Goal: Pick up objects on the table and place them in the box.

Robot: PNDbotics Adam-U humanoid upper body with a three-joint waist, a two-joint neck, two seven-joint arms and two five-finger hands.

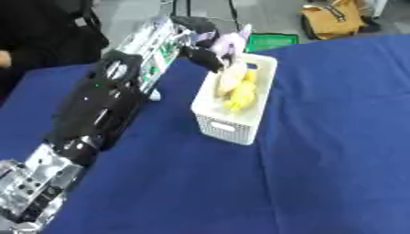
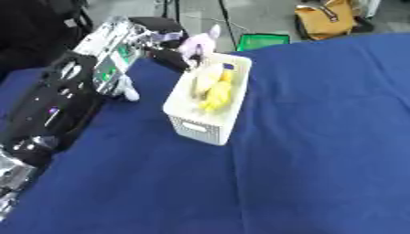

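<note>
Box [image 1: 232,123]: a white perforated plastic box, rectangular, seen standing on the blue cloth-covered table [image 1: 336,137], nearer the table's far edge than its near edge and roughly midway between the left and right edges. Long axis is angled, with the near short wall facing the table's near-left corner. A handle opening is seen on that near wall.

Contents: yellow rounded objects [image 1: 240,96] are seen inside the box, bunched along its middle; a pale cream object [image 1: 230,75] is seen resting at the far end, partly above the rim. What these objects are cannot be made out.

Left hand [image 1: 210,57]: the left arm [image 1: 104,105], black with silver joints, is stretched from the near-left corner diagonally to the box's far end. The hand is held over the far-left rim of the box. A soft pale purple and pink object [image 2: 198,43] is seen at the fingers, just above the box's far rim; dark fingers appear curled round it. Contact between that object and the box rim cannot be confirmed.

A small white object [image 2: 128,93] is seen on the cloth under the forearm, left of the box, apart from it.

Right hand: not seen in either view.
</note>
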